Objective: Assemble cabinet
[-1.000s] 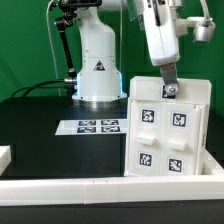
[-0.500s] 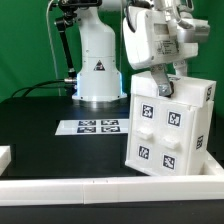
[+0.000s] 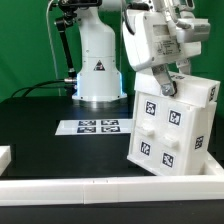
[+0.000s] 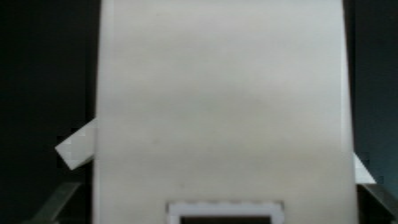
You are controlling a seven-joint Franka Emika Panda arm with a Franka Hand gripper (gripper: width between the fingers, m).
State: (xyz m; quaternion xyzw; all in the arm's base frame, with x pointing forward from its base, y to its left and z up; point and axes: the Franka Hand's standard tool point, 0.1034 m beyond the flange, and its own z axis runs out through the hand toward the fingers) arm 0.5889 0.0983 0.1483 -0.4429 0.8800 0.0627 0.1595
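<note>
One cabinet [image 3: 172,128] is standing on the black table [image 3: 50,125], and it is leaning, its top tipped toward the exterior view's right. Four square tags are showing on its front face, two above and two below. One gripper [image 3: 166,82] is holding the cabinet's top edge; the fingers are clamped on that edge. In the wrist view the cabinet [image 4: 222,100] is filling the broad middle of the picture as a plain white face, with one dark-edged tag just peeking in at one border.

One marker board [image 3: 87,127] is lying flat on the table to the exterior view's left of the cabinet, apart from it. One white arm base [image 3: 98,62] is standing behind the marker board, well behind the cabinet. A low white rail [image 3: 70,184] is running along the table's near edge in front of the cabinet. A green backdrop [image 3: 25,40] is hanging behind everything.
</note>
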